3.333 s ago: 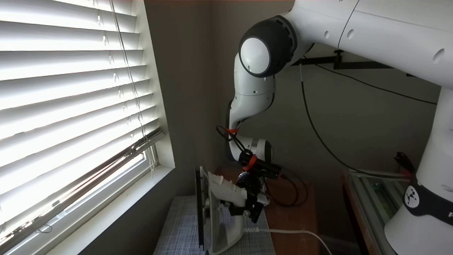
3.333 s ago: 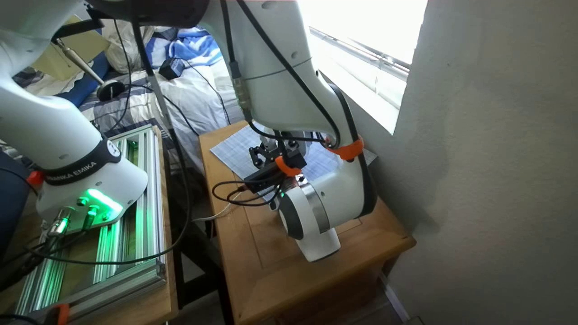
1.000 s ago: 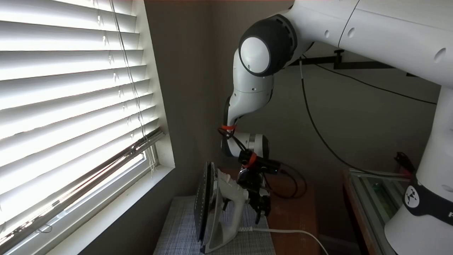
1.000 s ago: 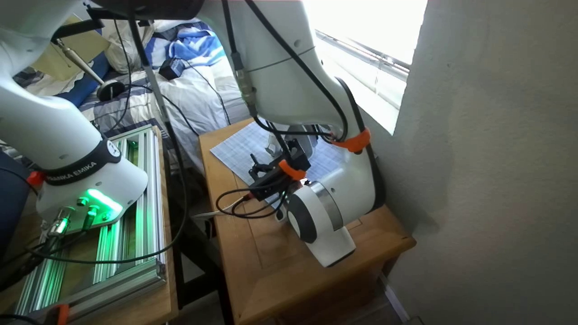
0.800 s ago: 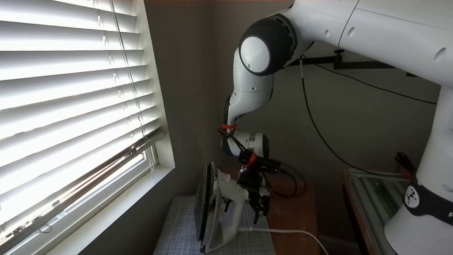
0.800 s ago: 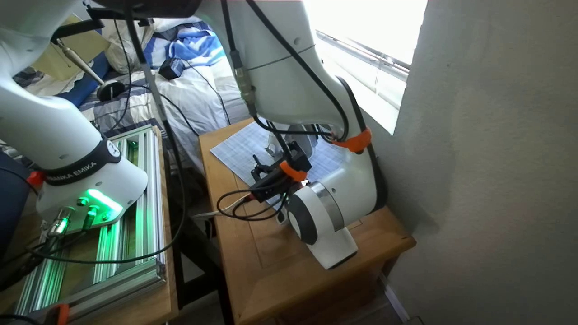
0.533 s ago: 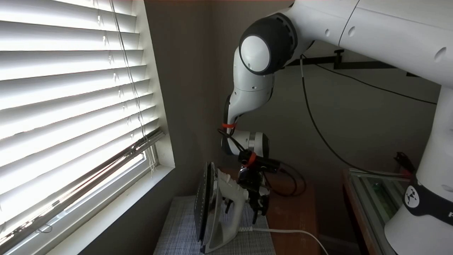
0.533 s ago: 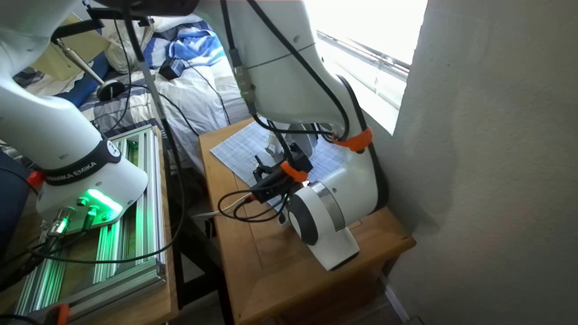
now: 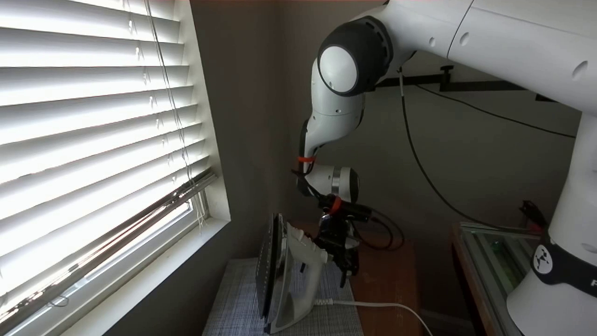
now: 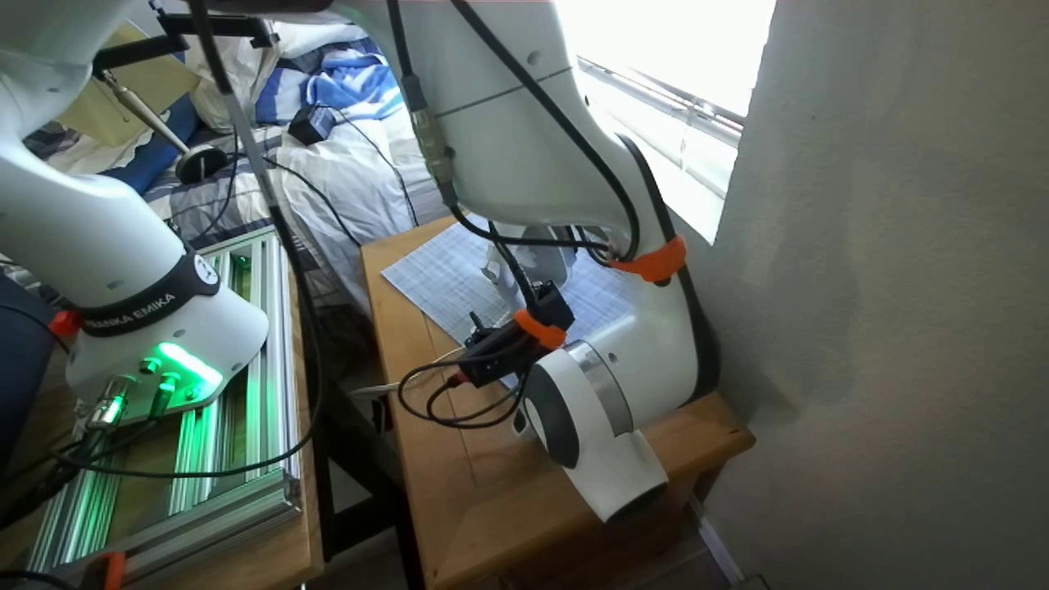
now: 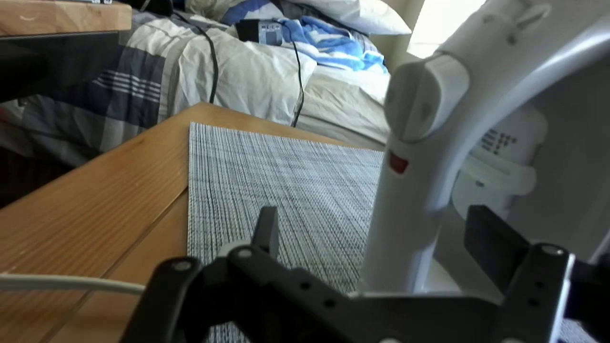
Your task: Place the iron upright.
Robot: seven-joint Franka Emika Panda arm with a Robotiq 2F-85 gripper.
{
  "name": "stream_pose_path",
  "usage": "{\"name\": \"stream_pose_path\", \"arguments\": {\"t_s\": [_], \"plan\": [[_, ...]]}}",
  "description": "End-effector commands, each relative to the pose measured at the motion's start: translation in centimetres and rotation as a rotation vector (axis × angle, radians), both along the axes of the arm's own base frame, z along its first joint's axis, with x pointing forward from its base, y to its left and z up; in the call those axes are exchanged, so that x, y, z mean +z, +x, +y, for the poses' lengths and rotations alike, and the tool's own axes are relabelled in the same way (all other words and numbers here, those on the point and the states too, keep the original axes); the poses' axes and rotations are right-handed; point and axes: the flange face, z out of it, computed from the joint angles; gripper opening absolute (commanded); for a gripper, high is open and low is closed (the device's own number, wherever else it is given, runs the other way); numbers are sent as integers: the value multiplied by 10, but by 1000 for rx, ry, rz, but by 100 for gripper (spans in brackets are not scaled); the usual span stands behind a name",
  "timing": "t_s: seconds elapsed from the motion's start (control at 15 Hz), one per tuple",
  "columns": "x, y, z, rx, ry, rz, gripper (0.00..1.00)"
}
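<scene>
The white iron stands on its heel on the grey woven mat, nose up and leaning slightly. Its dark, holed soleplate faces the window. In the wrist view the iron's handle rises between the spread fingers of my gripper, with a gap on either side. In an exterior view my gripper is beside the handle, one finger showing through the handle's opening. Elsewhere the arm and wrist camera hide part of the iron. The iron's white cord trails from its heel.
The mat lies on a wooden table in the corner between walls, by the window sill. A bed stands behind the table. The robot's own metal-framed bench is alongside. Black cables loop off the wrist.
About three seconds ago my gripper was shut on the handle and the iron stood straighter. It has since let go, and over the last half second has moved up and back; the iron stayed still.
</scene>
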Motion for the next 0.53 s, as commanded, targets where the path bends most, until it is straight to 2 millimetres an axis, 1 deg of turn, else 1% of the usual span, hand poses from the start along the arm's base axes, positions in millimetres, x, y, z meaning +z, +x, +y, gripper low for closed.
{"name": "stream_pose_path", "arguments": {"t_s": [0.0, 0.07, 0.27, 0.33, 0.47], "plan": [[27, 3, -30, -42, -103, -39, 100], [35, 5, -36, -54, -127, -55, 100], [74, 14, -50, -81, -197, -119, 100], [91, 18, -53, -72, -237, -143, 100], [121, 24, -51, -60, -312, -180, 100]]}}
